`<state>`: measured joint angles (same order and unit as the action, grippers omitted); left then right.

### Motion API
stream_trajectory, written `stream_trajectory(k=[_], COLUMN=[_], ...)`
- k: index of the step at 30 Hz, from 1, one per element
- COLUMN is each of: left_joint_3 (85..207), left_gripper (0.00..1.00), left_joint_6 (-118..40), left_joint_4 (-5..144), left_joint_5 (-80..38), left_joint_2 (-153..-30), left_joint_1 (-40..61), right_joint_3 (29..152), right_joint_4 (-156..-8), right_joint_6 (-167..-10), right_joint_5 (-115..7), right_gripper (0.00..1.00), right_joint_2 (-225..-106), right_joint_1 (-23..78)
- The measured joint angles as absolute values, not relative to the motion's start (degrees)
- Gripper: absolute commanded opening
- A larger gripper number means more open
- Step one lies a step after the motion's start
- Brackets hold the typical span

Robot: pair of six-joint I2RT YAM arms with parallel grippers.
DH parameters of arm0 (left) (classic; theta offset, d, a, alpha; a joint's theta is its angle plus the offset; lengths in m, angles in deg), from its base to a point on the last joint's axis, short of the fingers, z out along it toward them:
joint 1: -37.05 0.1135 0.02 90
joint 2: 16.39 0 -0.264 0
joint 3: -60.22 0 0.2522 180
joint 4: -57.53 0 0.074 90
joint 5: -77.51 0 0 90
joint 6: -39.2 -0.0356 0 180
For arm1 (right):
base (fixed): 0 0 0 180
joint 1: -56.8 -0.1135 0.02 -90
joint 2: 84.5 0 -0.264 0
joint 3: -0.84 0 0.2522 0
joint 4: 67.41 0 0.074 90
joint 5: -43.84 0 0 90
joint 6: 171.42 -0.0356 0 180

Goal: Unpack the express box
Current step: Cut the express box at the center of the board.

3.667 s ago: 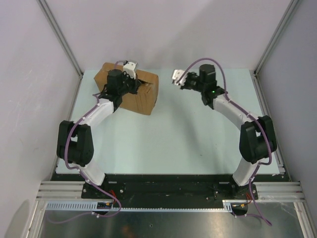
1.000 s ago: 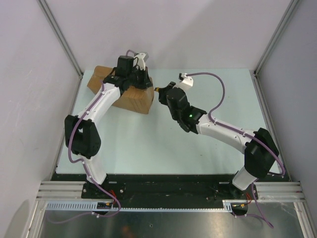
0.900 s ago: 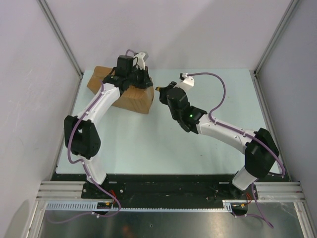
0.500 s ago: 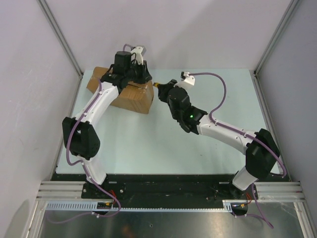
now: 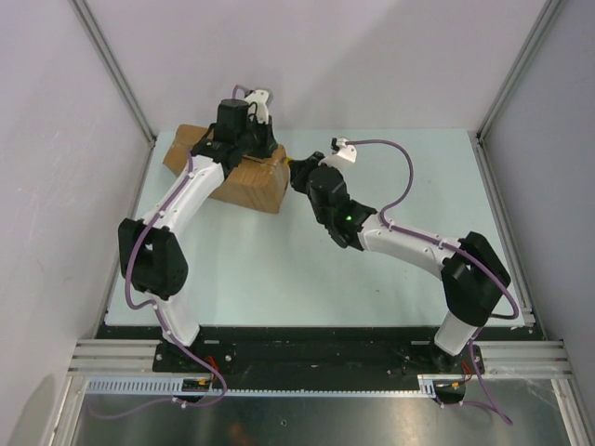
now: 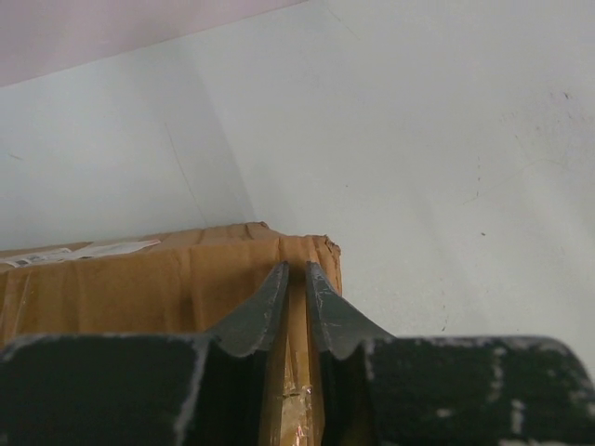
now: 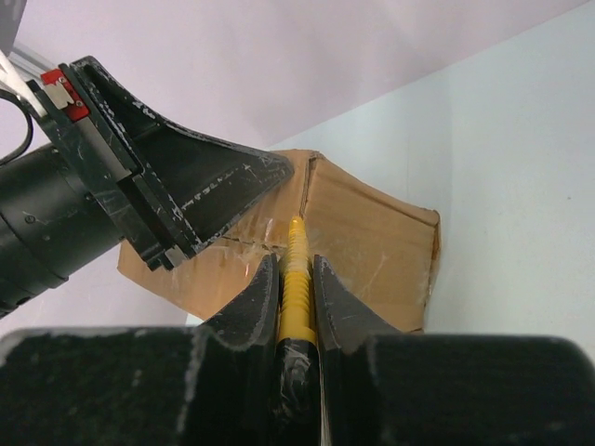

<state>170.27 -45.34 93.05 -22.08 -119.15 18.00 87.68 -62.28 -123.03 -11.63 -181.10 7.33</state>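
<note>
Toward the upper left of the overhead view, the large brown cardboard express box (image 5: pixel 244 186) sits on the pale green tabletop (image 5: pixel 400 177). Its flaps are down, its brown tape seam is slit along part of the top, and nothing has come out of it. The unpacking looks barely begun: the rest of the tape has yet to be slit, the flaps raised and the contents lifted out.

The right gripper (image 7: pixel 296 264) is clamped tight on a slim yellow utility knife (image 7: pixel 297 283). The knife's tip points at the seam on the box's right end, at or just short of the cardboard. The left gripper (image 6: pixel 293 271) rests on the box top near that same end, its fingers a thin slit apart over the tape. Whether they pinch anything cannot be told.

Compared with the earliest frame, the right arm has swung across from the upper middle of the table to the box. The left gripper has moved toward the box's right end, and the box has shifted slightly leftward.
</note>
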Motion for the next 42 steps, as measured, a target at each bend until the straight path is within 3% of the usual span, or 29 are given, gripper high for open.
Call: stream_trajectory(k=[42], left_joint_3=[167.49], left_gripper=[0.10], left_joint_6=[-46.35], left_joint_4=[88.26], left_joint_5=[-19.91], left_joint_2=[-119.12], left_joint_1=[17.12], right_joint_3=[87.68], right_joint_4=[-55.96], right_joint_6=[-121.67], right_joint_5=[-10.50], right_gripper=[0.00], right_joint_2=[-184.71], right_joint_1=[8.16])
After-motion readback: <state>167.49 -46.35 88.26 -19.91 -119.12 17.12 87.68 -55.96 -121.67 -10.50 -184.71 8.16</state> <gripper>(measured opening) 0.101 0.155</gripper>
